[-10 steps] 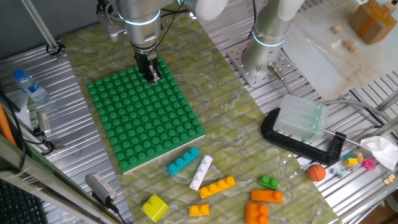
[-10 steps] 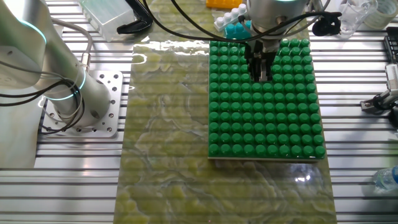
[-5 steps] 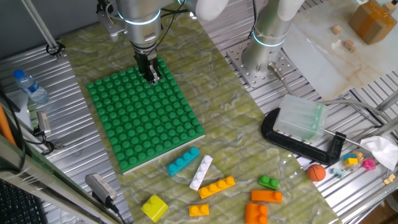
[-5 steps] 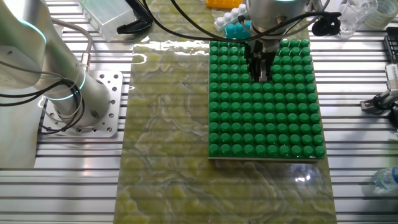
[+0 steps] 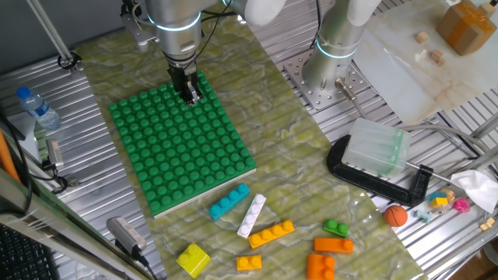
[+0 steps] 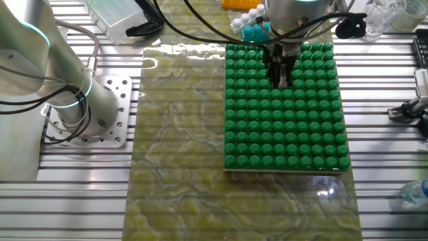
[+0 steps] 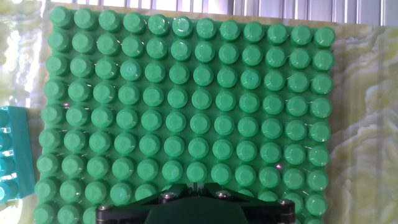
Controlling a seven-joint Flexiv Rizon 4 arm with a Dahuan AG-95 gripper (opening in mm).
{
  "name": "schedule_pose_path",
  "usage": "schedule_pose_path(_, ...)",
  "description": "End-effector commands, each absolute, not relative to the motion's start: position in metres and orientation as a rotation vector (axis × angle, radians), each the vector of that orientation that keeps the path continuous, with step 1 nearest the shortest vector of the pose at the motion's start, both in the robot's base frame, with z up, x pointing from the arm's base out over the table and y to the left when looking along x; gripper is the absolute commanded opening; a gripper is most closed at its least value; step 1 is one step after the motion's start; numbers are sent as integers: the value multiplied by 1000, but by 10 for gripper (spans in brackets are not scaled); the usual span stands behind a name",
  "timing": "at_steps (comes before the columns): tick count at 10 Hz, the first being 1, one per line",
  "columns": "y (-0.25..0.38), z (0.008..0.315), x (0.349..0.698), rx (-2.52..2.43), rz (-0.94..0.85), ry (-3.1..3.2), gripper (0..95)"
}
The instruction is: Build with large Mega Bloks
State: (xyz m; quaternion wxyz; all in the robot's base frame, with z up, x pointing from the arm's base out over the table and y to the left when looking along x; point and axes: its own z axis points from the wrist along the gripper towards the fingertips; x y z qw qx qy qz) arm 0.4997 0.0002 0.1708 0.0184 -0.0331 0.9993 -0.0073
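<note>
Mega Bloks (image 5: 264, 233) are lying loose on the mat beyond the green baseplate (image 5: 180, 148), which both fixed views are showing you. Your gripper (image 5: 189, 95) is hanging over the studs, fingers together, holding nothing.

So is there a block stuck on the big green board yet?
No, the green board shows only bare studs; the loose blocks, like the yellow one, lie beside it.

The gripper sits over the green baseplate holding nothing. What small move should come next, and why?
Probably lift off the green baseplate and swing toward the loose bricks, perhaps the teal brick. The gripper appears empty, no brick stands on the plate, and every brick lies beyond its near edge.
</note>
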Motion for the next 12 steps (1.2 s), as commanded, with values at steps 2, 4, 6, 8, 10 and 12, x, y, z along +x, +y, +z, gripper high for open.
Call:
schedule_pose_path(2,0,171,500,-100,-22,3102,0)
schedule_pose_path(4,0,171,500,-109,-22,3102,0)
schedule_pose_path(6,0,171,500,-118,-22,3101,0)
schedule_pose_path(8,0,171,500,-119,-21,3101,0)
schedule_pose_path(10,0,171,500,-118,-21,3101,0)
schedule_pose_path(12,0,171,500,-117,-21,3102,0)
